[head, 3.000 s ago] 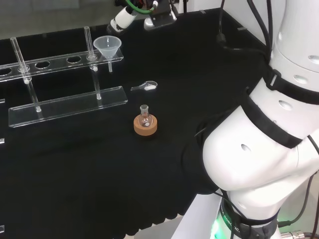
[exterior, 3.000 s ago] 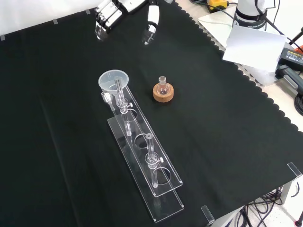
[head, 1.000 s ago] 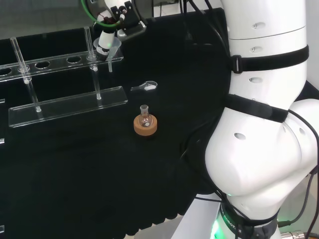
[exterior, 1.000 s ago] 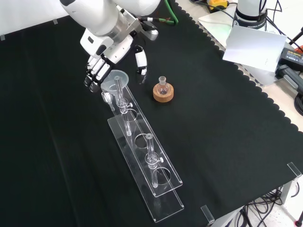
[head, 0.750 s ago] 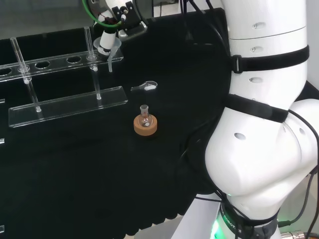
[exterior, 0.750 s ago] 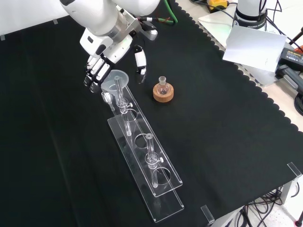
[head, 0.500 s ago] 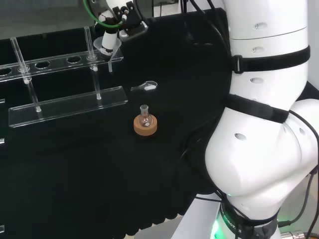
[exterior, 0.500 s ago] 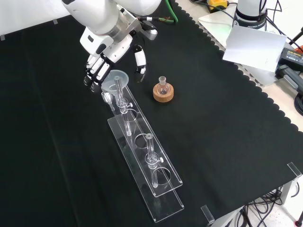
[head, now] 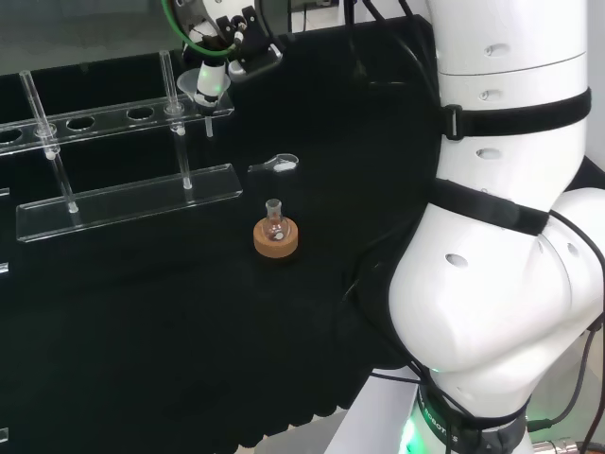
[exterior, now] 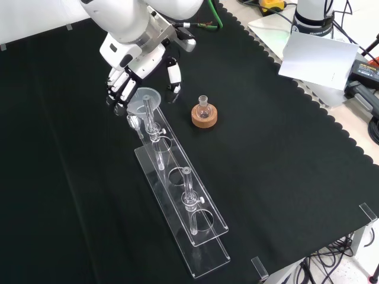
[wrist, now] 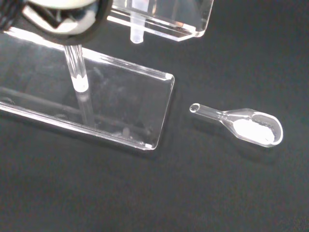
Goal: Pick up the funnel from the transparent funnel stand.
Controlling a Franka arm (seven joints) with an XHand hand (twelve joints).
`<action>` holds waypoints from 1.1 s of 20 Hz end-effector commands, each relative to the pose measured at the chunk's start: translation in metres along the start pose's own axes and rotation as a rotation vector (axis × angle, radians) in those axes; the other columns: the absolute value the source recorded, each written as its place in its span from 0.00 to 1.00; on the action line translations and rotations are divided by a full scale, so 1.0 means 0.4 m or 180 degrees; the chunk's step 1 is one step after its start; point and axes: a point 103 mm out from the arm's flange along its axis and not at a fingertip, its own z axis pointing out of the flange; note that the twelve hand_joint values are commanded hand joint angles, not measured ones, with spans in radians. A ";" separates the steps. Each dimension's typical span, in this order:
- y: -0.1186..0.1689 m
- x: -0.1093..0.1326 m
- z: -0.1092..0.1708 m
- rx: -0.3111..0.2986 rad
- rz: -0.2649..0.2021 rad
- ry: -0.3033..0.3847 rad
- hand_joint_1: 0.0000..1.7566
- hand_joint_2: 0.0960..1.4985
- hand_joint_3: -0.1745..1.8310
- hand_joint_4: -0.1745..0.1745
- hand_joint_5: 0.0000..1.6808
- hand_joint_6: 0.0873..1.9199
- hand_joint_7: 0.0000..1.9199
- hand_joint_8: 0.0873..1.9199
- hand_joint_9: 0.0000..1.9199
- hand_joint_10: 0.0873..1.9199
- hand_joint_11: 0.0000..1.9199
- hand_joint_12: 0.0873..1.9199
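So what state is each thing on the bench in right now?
Funnel: seated in the end hole of the stand, not lifted.
Funnel stand: standing upright on the cloth, other holes unfilled.
Hand: open, fingers and thumb on either side of the funnel rim.
Small flask: upright on its cork ring.
Glass scoop: lying on the cloth, white powder in its bowl.

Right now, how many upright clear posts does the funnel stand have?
2. In the front view, one post rises beside the funnel at the stand's far end, near the hand; the other post stands toward the near end. More clear parts may be hard to see.
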 end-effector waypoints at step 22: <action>-0.037 0.001 -0.045 -0.1297 0.0391 -0.0417 0.49 0.44 0.41 0.51 0.48 0.19 0.44 0.27 0.55 0.16 0.36 0.63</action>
